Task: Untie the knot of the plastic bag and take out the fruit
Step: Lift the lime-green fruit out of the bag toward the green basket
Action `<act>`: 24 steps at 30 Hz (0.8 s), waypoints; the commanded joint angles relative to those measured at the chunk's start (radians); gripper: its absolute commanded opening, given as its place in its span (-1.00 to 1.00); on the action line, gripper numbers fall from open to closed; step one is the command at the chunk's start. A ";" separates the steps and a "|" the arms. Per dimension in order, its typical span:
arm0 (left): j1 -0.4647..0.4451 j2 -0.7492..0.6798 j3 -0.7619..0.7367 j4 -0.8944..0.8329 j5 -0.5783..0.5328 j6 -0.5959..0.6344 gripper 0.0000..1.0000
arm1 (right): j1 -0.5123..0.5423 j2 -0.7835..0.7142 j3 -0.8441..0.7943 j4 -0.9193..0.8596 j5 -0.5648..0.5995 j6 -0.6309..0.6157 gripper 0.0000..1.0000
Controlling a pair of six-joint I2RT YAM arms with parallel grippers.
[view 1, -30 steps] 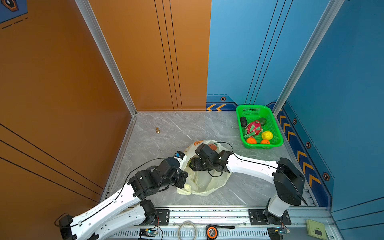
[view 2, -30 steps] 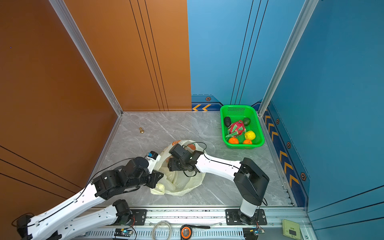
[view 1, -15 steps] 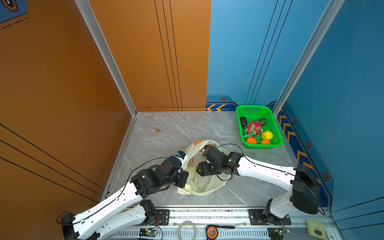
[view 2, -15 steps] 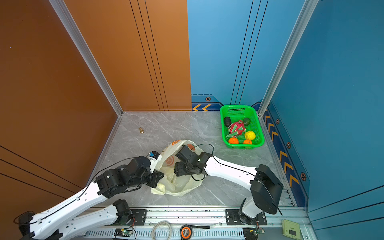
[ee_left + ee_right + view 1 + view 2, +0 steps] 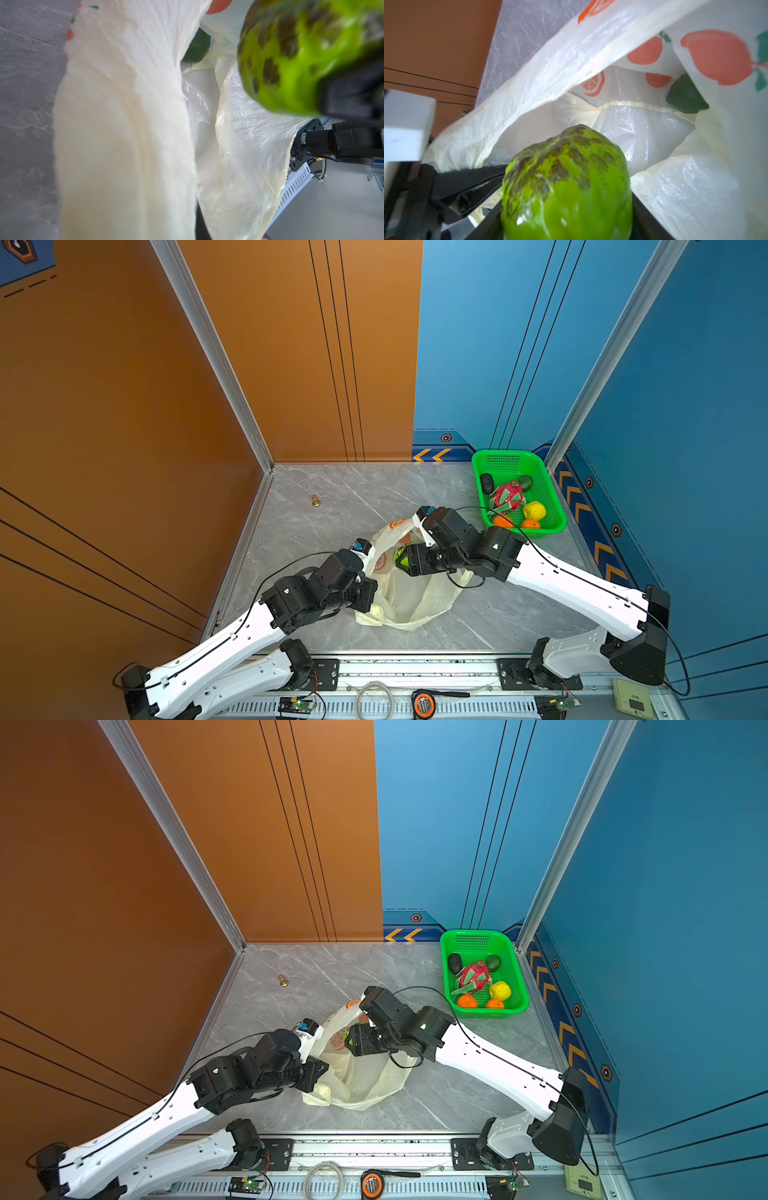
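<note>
Between the jaws of your right gripper (image 5: 404, 561) sits a mottled green fruit (image 5: 566, 187), pinched across its middle just over the open mouth of the plastic bag (image 5: 415, 601). It looks rigid and glossy, and probably light. It should hold its shape but could slide on the pads, so a hold across the widest part, as now, seems safest.

Your left gripper (image 5: 316, 1074) is pressed together on the bag's rim, on the side toward the table's (image 5: 353, 489) left edge, and props the mouth open. That film is thin, limp and slick, so I'd take it by a gathered fold of rim, never the flat wall.

No knot shows, and the bag appears already untied. It lies near the table's front edge, about midway along. One dark green fruit (image 5: 685, 97) lies deep inside. By the far right corner, the green basket (image 5: 557, 526) holds six fruits.
</note>
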 commanded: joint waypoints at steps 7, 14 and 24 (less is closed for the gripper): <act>0.001 -0.016 0.021 0.003 -0.010 0.012 -1.00 | -0.318 -0.021 0.118 -0.018 -0.119 -0.072 0.14; -0.007 -0.025 0.019 0.008 -0.018 0.008 -1.00 | -0.608 0.029 0.116 0.065 -0.164 -0.124 0.15; -0.013 -0.026 0.022 0.018 -0.032 0.007 -1.00 | -0.947 0.249 0.162 0.181 -0.135 -0.184 0.16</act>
